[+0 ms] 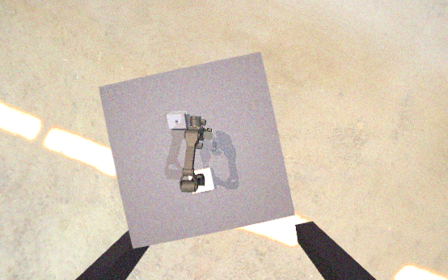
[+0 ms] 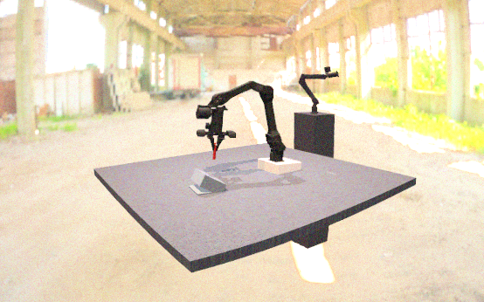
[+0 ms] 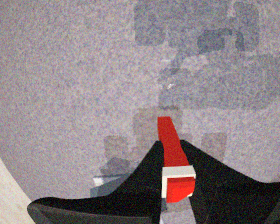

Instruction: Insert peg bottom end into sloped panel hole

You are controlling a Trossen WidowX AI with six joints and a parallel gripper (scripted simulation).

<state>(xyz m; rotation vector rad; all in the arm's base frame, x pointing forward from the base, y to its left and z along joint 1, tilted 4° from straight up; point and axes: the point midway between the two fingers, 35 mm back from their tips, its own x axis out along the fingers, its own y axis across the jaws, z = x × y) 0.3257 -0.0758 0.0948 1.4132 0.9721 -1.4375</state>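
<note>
jaws [image 2: 215, 144]: clamped on the red peg [image 2: 214, 153], held upright above the tabletop [image 2: 253, 209] | sloped panel [image 2: 207, 181]: at 7 o'clock below peg, apart | hole [image 1: 175, 120]: a faint dot from top, hidden in exterior view | peg's lower end: clear in wrist view

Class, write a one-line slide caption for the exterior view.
Black arm's gripper holds a red peg upright above the grey table, beside the sloped panel.

Sunlit derelict hall [image 2: 236, 26], sandy concrete floor [image 2: 39, 227], pillars [image 2: 25, 65].
</note>
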